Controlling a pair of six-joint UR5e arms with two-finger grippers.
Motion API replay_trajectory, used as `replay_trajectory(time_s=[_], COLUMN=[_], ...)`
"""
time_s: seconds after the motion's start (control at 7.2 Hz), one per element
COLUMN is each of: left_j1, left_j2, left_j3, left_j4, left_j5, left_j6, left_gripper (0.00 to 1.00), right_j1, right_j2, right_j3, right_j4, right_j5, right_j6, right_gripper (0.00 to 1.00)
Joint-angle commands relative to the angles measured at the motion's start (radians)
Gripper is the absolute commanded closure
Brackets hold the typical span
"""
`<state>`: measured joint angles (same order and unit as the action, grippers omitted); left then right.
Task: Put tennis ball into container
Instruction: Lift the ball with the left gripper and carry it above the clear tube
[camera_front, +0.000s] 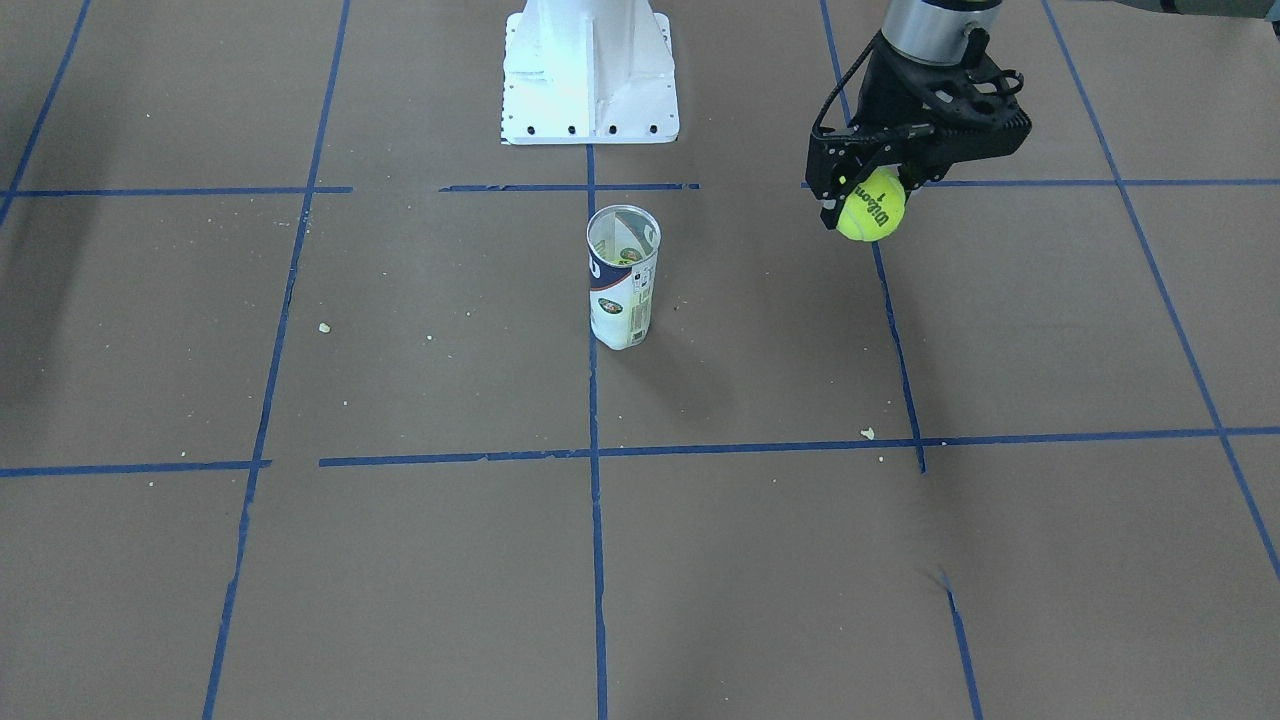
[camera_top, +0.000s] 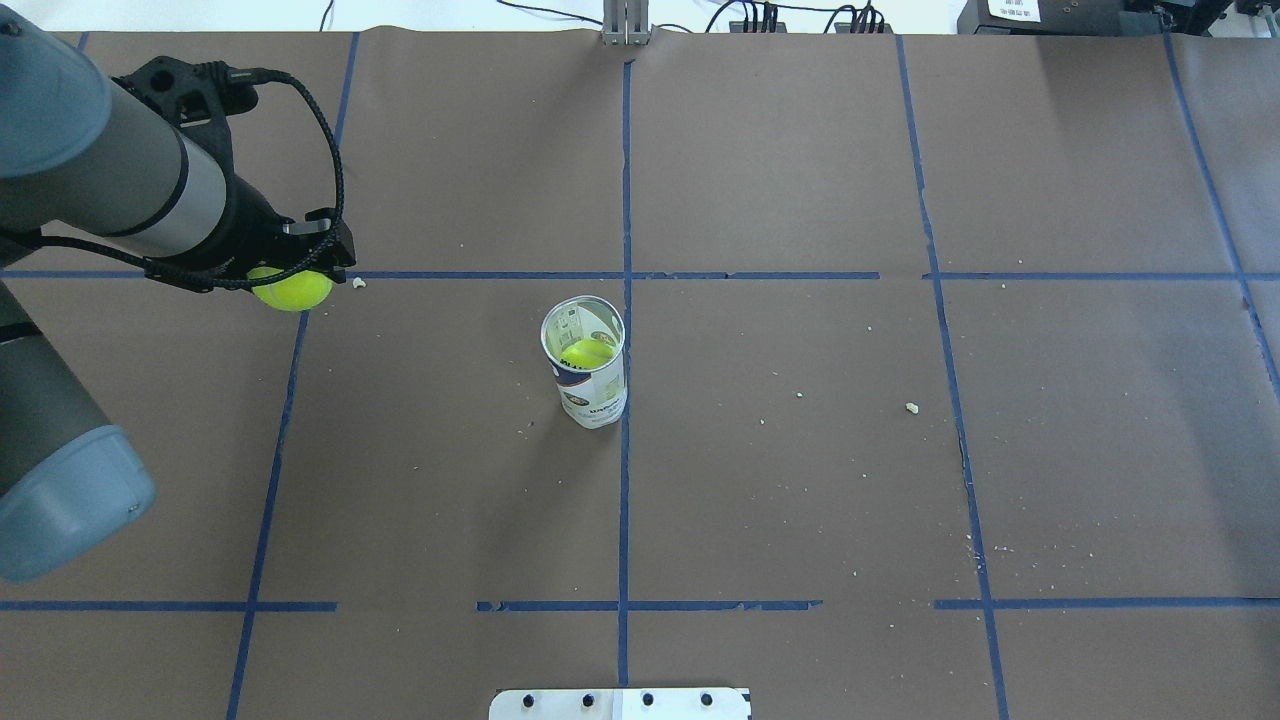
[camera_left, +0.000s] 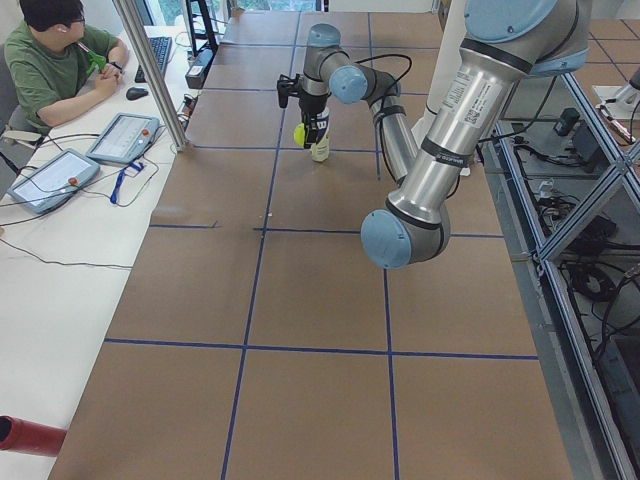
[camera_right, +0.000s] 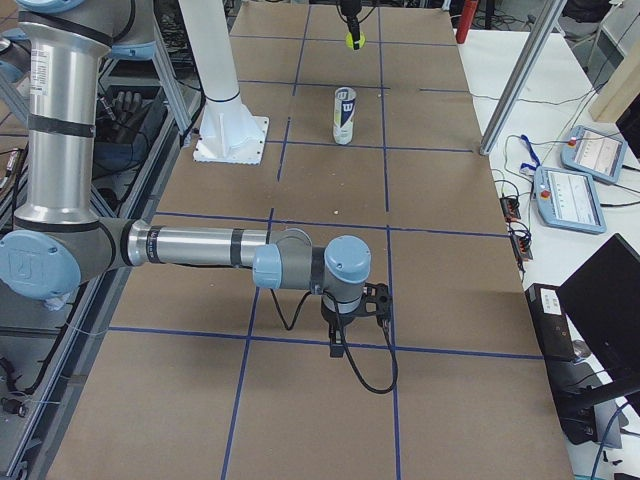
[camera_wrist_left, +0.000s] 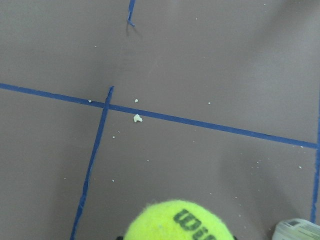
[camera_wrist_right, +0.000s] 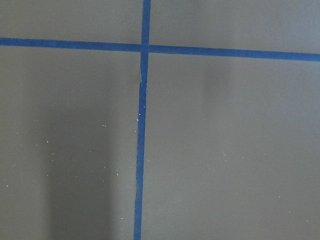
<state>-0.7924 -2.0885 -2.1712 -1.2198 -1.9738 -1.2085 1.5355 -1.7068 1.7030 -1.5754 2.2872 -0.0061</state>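
Two tennis balls, one container. A second ball (camera_top: 588, 352) sits inside the upright container (camera_front: 622, 290). The tennis ball (camera_front: 875, 212) is raised well to the container's robot-left, pinched between the left gripper's (camera_front: 866, 200) fingers (camera_front: 829, 203), which are closed on it. The right gripper (camera_right: 343, 335) is open.

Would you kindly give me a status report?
Left gripper shut on tennis ball, aloft. Right gripper open. Container upright, open, one ball already inside. Path unobstructed.

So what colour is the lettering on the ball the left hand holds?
Black, on the yellow-green tennis ball; the exterior front-facing view shows it best.
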Motion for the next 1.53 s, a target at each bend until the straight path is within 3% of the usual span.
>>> replay_trajectory(time_s=[0.0,0.83,1.39], left_j1=[0.034,0.134,0.196], left_j2=[-0.079,-0.368,-0.392], left_j3=[0.025,0.304,0.373], left_j4=[0.017,0.017,0.011], left_j5=[-0.063,-0.053,-0.005], left_j6=[-0.061,-0.233,-0.28], left_gripper=[0.99,0.95,0.94], right_j1=[0.0,0.0,0.0], right_j2=[-0.001,-0.001,-0.001], right_j3=[0.001,0.001,0.0], right_j4=[-0.002,0.0,0.0], right_j5=[0.0,0.0,0.0], right_j6=[0.0,0.0,0.0], right_gripper=[0.0,0.0,0.0])
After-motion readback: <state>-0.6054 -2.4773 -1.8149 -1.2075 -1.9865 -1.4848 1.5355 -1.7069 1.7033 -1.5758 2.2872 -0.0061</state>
